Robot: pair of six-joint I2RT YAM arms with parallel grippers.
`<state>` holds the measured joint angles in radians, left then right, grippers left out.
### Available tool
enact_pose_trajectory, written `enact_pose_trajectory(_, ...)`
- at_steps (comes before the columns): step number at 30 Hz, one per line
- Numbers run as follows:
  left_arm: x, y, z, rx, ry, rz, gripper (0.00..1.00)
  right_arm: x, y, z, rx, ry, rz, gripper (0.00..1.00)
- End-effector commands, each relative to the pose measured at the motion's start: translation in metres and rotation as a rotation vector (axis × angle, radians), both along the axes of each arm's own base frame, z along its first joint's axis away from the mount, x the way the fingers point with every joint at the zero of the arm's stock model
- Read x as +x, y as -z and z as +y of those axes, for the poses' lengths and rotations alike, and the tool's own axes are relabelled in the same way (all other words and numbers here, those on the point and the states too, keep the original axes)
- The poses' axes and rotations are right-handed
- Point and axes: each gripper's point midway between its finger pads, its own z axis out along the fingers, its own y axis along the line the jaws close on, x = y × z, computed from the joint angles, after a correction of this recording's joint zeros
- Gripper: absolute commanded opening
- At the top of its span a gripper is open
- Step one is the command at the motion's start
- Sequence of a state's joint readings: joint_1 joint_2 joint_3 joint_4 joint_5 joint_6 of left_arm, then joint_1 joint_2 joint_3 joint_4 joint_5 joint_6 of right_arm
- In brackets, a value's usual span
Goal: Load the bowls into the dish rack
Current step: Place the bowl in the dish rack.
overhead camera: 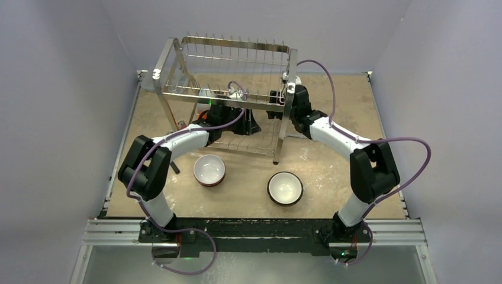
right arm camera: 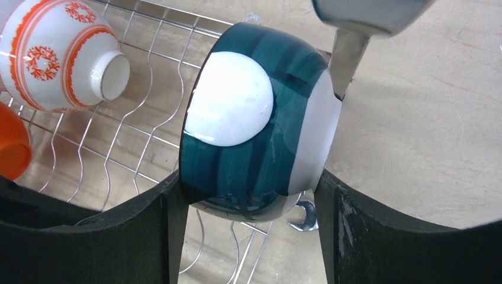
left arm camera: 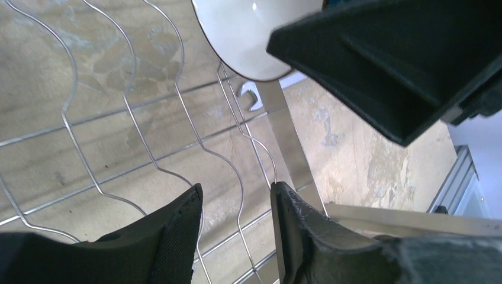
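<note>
Two wait on the table [overhead camera: 355,100] behind both grippers: left bowl [overhead camera: 209,170], right bowl [overhead camera: 285,188]. Left gripper [left arm camera: 237,198] stands half open, empty, above dish rack [left arm camera: 275,112] wires. Right gripper [right arm camera: 248,189] clamps the teal bowl [right arm camera: 248,160] (patterned bowl [right arm camera: 59,53] and orange bowl [right arm camera: 12,148] sit racked beyond).

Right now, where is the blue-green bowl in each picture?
Right wrist: blue-green bowl in the middle, held in the right gripper.
Left wrist: probably the white inside at top middle.
Top external: cannot pick it out behind the dish rack.
Shared landmark: the rack's wires.
</note>
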<state>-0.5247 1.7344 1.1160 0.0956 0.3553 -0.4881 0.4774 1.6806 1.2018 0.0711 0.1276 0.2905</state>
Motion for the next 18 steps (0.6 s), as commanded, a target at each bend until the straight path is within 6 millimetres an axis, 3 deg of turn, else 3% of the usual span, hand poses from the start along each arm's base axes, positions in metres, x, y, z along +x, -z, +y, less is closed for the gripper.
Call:
enact_pose_trajectory(1,-0.015,-0.019,-0.010,-0.062,0.056,-0.059,0.43,-0.003,0.014,0.009,-0.037,-0.056,-0.020,0.00)
enact_pose_trajectory(11,-0.034,-0.003,-0.004,-0.071,0.039,-0.030,0.40,-0.002,0.023,0.026,0.059,-0.097,-0.038,0.00)
enact_pose_trajectory(18,-0.035,0.000,0.005,-0.036,0.011,-0.035,0.39,0.007,0.027,0.006,0.015,0.041,-0.057,0.00)
